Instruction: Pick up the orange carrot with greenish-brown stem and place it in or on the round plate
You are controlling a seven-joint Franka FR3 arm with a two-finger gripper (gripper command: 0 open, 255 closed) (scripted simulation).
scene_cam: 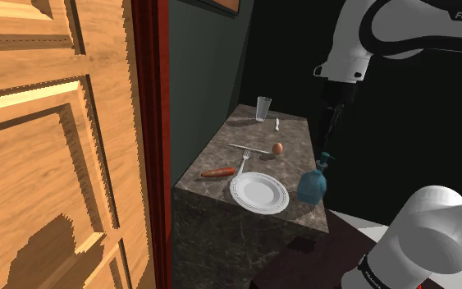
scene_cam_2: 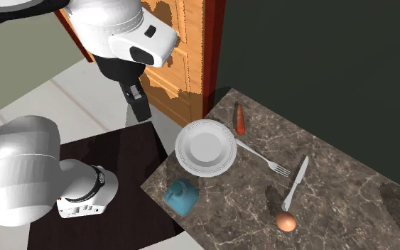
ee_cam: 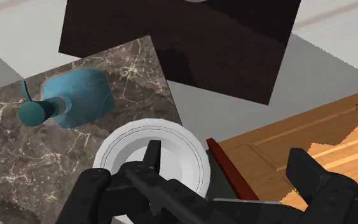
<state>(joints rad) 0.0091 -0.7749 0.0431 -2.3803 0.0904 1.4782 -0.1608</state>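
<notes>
gripper and white plate in wrist view; carrot in shoulder view

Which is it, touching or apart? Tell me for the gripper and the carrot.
Apart. The second exterior view shows the gripper off the counter, with the plate lying between it and the carrot.
</notes>
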